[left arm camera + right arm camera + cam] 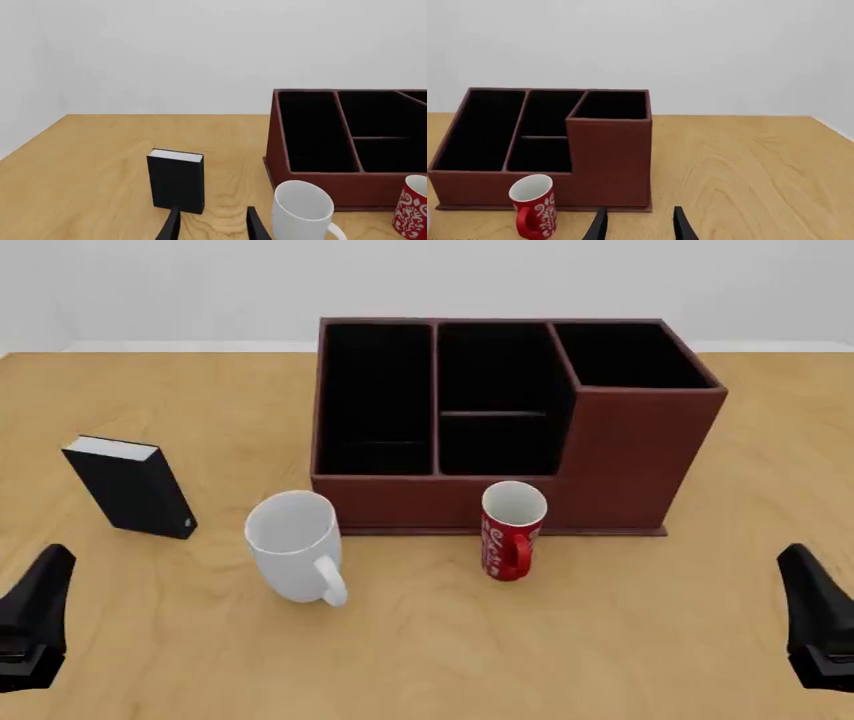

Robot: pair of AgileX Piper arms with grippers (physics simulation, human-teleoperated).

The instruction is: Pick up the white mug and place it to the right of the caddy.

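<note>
The white mug (pixel 296 550) stands upright on the wooden table just in front of the caddy's (pixel 641 460) left half, handle toward the near edge. In the left wrist view the white mug (pixel 301 210) is beside the caddy (pixel 320 185). My left gripper (pixel 51 565) hovers low at the near left, open and holding nothing, well left of the mug; its fingers (pixel 172 225) point toward a black box. My right gripper (pixel 798 565) is open at the near right, away from the caddy (pixel 610 160), with nothing held.
A slim red mug (pixel 510 540) with white lettering stands in front of the caddy's middle, right of the white mug. A small black box with a white top (pixel 134 490) stands at the left. Bare table (pixel 747 500) lies right of the caddy.
</note>
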